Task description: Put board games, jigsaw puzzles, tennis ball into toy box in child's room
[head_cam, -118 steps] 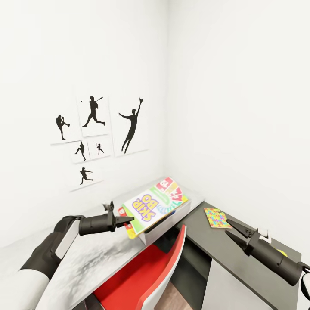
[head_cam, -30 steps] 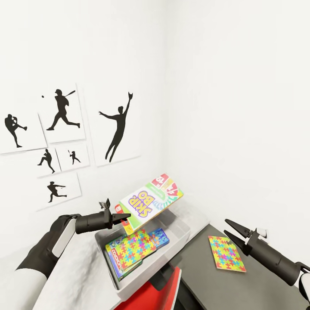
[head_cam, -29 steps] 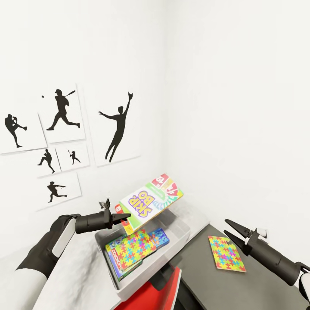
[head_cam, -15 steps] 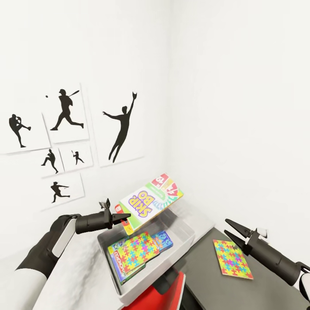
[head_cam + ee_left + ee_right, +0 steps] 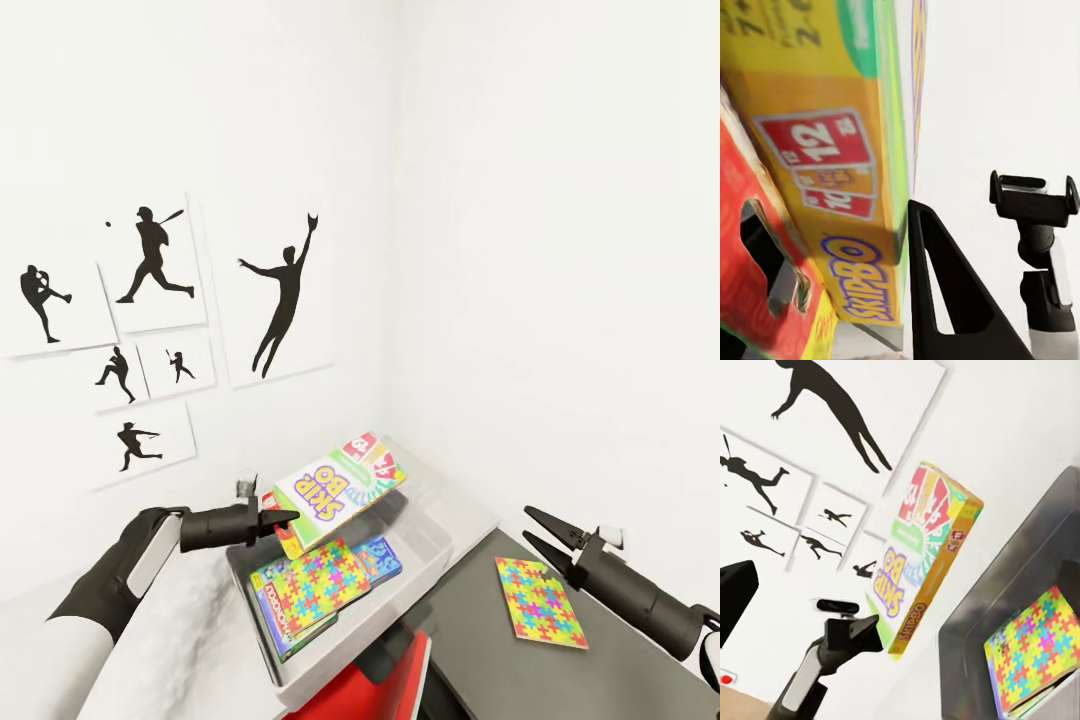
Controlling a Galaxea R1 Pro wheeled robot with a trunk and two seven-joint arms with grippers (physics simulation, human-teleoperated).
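The left gripper (image 5: 278, 520), pinching the Skip-Bo box (image 5: 335, 487), has lowered it toward the toy box (image 5: 425, 535); release comes next.

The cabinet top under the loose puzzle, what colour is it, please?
Dark grey cabinet top, shown best in the head view.

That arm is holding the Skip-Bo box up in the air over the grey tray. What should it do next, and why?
Probably lower it a little and let go. The left gripper grips one end of the Skip-Bo box, which hangs tilted above the toy box, over a jigsaw puzzle already lying inside. Lowering first should let it land flat rather than tumble out.
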